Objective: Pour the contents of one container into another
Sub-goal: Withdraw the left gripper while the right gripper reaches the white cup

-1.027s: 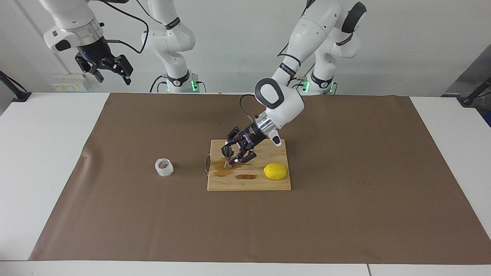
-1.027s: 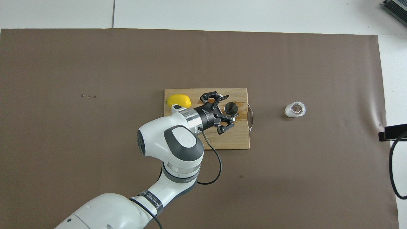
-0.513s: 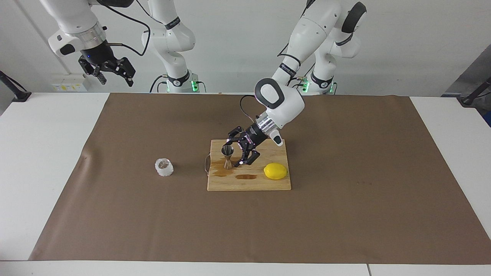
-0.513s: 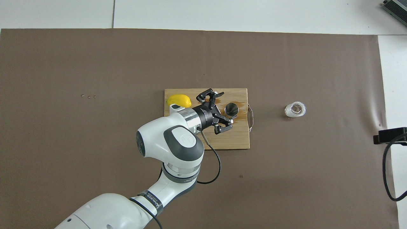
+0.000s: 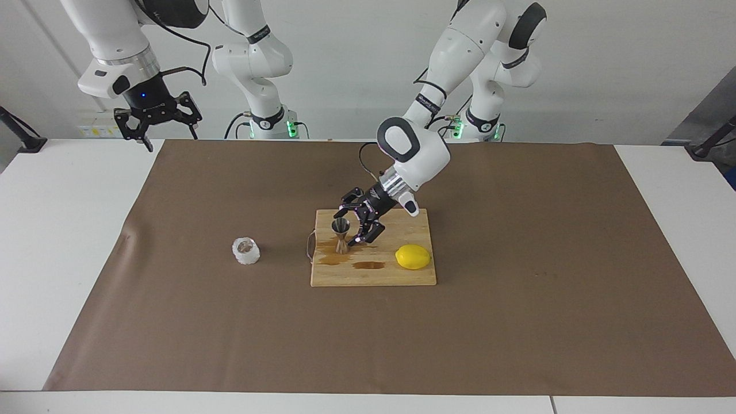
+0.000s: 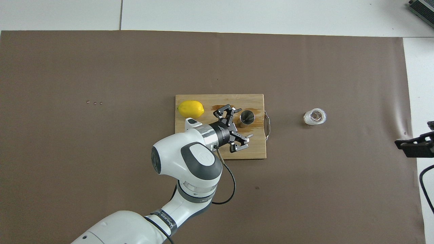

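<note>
The steel jigger (image 5: 341, 234) stands upright on the wooden cutting board (image 5: 402, 277), on the board's end toward the right arm; it also shows in the overhead view (image 6: 247, 117). My left gripper (image 5: 356, 225) is open and empty just beside the jigger, apart from it, also in the overhead view (image 6: 243, 123). The squat glass cup (image 5: 246, 250) stands alone on the brown mat, toward the right arm's end from the board (image 6: 315, 116). My right gripper (image 5: 165, 133) is open and empty, raised over the mat's edge at its own end (image 6: 414, 149).
A yellow lemon (image 5: 413, 256) lies on the board's end toward the left arm (image 6: 191, 108). Dark wet patches (image 5: 348, 260) mark the board around the jigger. A metal handle (image 6: 267, 125) sticks out of the board toward the cup.
My left gripper has opened off the jigger and drawn back a little; the jigger now stands free. My right gripper has come lower and turned its fingers downward.
</note>
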`<state>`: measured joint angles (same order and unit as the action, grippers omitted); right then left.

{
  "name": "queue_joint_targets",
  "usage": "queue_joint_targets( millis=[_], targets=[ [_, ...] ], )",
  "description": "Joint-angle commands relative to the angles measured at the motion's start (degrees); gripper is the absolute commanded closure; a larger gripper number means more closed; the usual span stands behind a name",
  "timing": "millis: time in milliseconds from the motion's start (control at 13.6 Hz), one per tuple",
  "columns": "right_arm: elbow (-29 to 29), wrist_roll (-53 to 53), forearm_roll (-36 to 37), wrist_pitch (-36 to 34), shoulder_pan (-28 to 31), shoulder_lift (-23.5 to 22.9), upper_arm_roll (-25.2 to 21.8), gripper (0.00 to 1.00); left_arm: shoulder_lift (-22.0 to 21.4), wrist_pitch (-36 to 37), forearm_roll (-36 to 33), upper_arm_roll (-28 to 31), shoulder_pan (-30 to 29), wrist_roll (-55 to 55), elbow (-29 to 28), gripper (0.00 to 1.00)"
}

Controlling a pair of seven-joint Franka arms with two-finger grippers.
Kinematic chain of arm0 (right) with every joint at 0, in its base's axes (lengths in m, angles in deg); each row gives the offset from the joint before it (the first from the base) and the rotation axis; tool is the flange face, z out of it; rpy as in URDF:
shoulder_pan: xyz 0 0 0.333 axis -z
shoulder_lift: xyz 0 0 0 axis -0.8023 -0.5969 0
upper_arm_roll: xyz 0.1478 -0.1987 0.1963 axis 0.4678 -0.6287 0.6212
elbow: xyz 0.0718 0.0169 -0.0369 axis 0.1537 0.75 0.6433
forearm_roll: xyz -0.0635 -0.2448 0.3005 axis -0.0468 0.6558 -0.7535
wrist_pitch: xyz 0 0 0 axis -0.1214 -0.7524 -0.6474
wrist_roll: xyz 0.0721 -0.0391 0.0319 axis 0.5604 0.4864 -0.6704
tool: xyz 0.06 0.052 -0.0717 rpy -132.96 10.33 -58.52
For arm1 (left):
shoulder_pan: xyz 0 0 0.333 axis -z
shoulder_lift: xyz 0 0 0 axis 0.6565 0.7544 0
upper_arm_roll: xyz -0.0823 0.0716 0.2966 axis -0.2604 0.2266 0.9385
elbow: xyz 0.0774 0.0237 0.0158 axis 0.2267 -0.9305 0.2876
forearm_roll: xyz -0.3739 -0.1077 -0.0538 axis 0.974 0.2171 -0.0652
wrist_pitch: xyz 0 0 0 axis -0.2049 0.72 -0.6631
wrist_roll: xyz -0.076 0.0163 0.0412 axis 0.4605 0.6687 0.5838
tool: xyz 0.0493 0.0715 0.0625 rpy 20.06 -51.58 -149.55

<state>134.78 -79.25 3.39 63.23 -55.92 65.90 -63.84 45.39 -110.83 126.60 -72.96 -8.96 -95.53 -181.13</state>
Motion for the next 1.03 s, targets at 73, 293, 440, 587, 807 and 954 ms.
queue_joint_targets(
  millis=[73, 293, 440, 587, 807, 954],
  targets=[
    [1.3, -9.9, 0.2, 4.7, 1.1, -0.6, 0.2, 0.0, -1.5, -0.5, -2.2, 0.4, 0.5, 1.9, -4.0, 0.0],
    [1.5, -19.9, -2.7, 5.0, 1.1, -1.6, 0.1, 0.0, -2.3, 1.8, -4.2, 0.5, -1.2, 1.8, -5.3, 0.0],
    [2.1, -29.2, -2.8, 8.8, 1.1, -2.8, 0.2, 0.0, -4.3, 4.7, -6.2, 0.5, -3.3, 1.7, -7.5, 0.0],
    [2.3, -34.6, -3.4, 8.7, 1.3, -3.8, 0.1, 0.0, -5.8, 6.4, -6.4, 0.6, -4.2, 1.7, -8.5, 0.0],
    [1.9, -48.0, -10.0, 8.9, 5.2, -8.5, 0.1, 0.0, -8.8, 10.9, -9.3, 0.7, -7.8, 1.5, -11.1, 0.0],
    [1.8, -54.7, -14.6, 9.2, 7.0, -12.0, 0.1, 0.0, -9.7, 11.6, -10.6, 0.8, -8.2, 1.5, -11.7, 0.0]
  ],
)
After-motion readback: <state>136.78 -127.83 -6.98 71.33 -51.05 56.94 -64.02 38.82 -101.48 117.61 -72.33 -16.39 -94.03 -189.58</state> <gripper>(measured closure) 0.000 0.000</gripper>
